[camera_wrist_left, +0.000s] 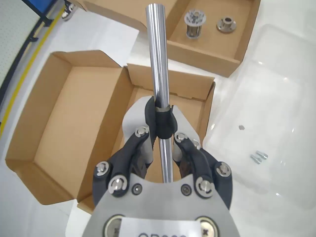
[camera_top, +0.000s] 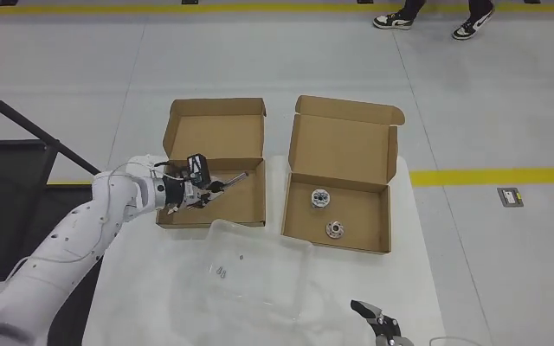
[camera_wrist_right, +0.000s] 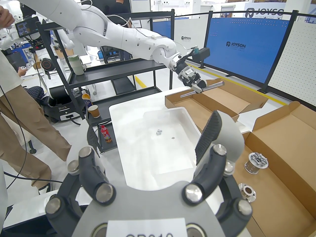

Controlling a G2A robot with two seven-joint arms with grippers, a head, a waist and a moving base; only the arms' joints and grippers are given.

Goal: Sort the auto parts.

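My left gripper (camera_wrist_left: 161,122) is shut on a long shiny metal rod (camera_wrist_left: 158,57), held above the left cardboard box (camera_top: 221,203). From the top view the left gripper (camera_top: 208,192) hangs over that box's tray with the rod (camera_top: 232,181) pointing right. The right cardboard box (camera_top: 372,233) holds a ribbed metal hub (camera_top: 320,198) and a small flanged bushing (camera_top: 335,229). My right gripper (camera_wrist_right: 153,136) stands open near the table's front edge, to the right of the clear plastic tray (camera_wrist_right: 177,114). Small screws (camera_wrist_right: 158,131) lie in that tray.
The clear tray (camera_top: 286,298) fills the table's front middle, with small screws (camera_top: 222,272) on its floor. Both boxes have their lids folded back. A black shelf rack (camera_wrist_right: 98,75) stands beside the table's left side, with bottles and a cup on it.
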